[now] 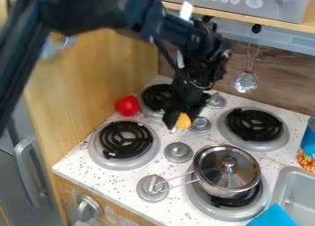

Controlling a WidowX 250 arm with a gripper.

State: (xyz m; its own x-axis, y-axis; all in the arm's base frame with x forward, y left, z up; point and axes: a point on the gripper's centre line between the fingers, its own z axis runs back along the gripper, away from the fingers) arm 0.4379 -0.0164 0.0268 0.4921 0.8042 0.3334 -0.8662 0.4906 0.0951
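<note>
Orange object (184,120), near the centre of the frame, between the closed fingers of the black gripper (183,122), beside a silver knob (201,124) and to the right of the red object (127,105). Judged from its small size, it is probably light; its stiffness and slipperiness cannot be told. Opposite sides at mid-body offer the best hold, with modest pressure in case it is soft.

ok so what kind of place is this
It looks like a toy kitchen: a stove top with coiled burners, a lidded pot on one of them, and part of a sink at the right edge.
</note>
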